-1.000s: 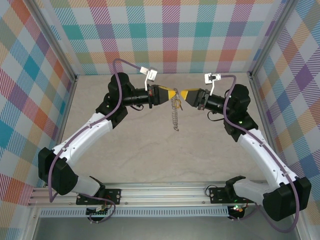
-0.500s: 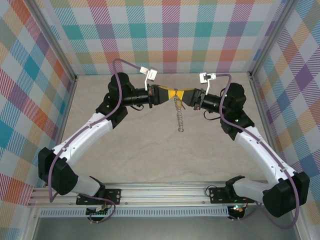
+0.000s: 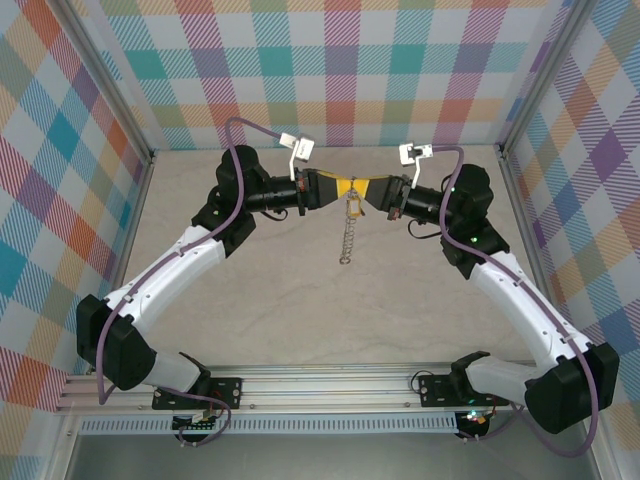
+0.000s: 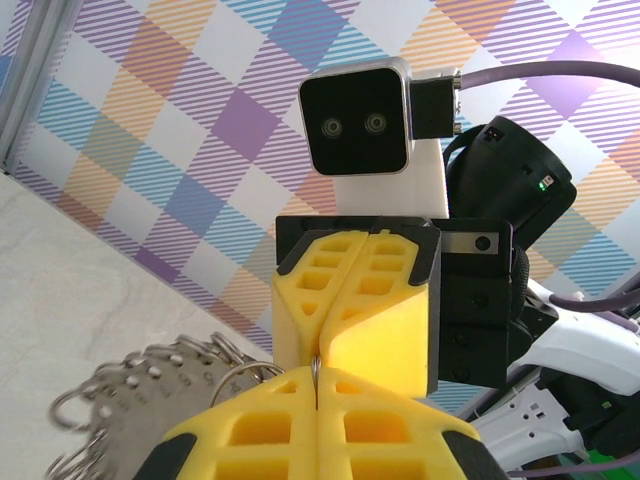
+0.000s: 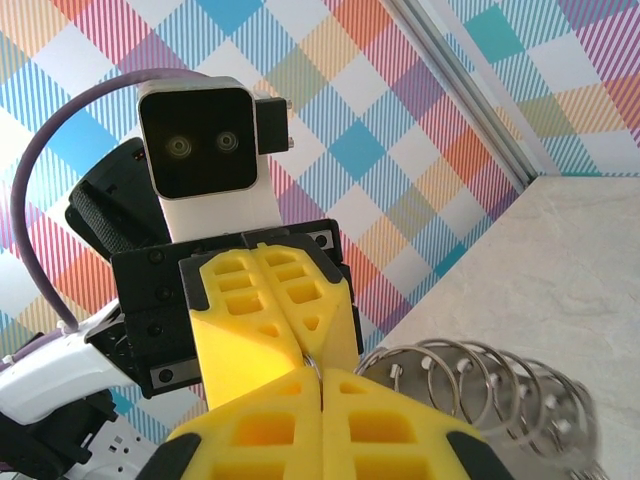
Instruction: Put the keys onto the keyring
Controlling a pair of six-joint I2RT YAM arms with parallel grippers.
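My left gripper [image 3: 346, 189] and right gripper [image 3: 363, 190] meet tip to tip above the back of the table. Both are shut on a thin silvery wire of the keyring [image 3: 346, 240], which hangs below them as a chain of loops. A tiny yellow piece [image 3: 353, 206] hangs just under the fingertips. In the left wrist view my left gripper [image 4: 316, 388] pinches the wire, with the rings [image 4: 150, 385] bunched to its left. In the right wrist view my right gripper [image 5: 320, 388] pinches the same wire, and the keyring's loops [image 5: 480, 385] fan out to the right.
The beige table [image 3: 270, 300] lies inside checked cloth walls [image 3: 340, 70] with metal frame posts at the corners. A metal rail [image 3: 320, 385] runs along the near edge by the arm bases.
My right gripper has moved left up to the left gripper's tips and shut on the ring wire. The hanging loops have swung slightly. The left arm has stayed put.
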